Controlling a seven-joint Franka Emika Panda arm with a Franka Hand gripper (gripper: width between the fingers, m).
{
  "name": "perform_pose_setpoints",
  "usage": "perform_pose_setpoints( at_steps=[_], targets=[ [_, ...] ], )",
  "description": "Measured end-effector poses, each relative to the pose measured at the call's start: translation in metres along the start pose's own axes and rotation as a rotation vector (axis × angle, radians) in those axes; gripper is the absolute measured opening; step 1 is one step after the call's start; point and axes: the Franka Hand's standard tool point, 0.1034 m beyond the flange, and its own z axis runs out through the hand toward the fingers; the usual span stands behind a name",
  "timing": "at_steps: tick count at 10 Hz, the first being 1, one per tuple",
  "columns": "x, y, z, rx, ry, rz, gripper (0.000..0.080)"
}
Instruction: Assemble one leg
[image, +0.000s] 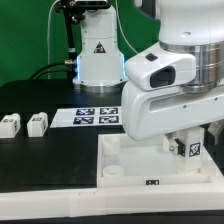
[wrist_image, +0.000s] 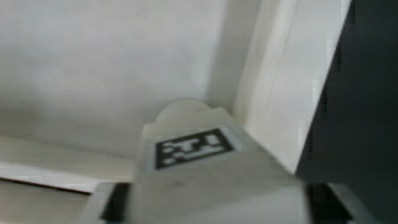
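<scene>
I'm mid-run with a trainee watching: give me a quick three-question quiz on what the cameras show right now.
1. True or false: the leg between the fingers carries a black-and-white marker tag.
2. How many loose legs lie on the black table at the exterior view's left? A) one B) two C) four
3. Fill in: the gripper hangs over the white square ____.

Key:
1. True; the wrist view shows the tag on the leg's face.
2. B; one leg and another sit side by side, left of the marker board.
3. top
</scene>
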Motion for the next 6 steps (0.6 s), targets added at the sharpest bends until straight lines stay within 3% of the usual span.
perform_pose_setpoints(
  at_steps=[1, 5, 6],
  targets=[
    [-0.001, 0.005, 0.0, -0.006, -0.001, 0.056, 0.0291],
    [0.008, 0.007, 0.001, -0.024, 0.0, 0.42, 0.0291],
    [0.011, 0.008, 0.001, -0.013, -0.003, 0.579, 0.0291]
  ],
)
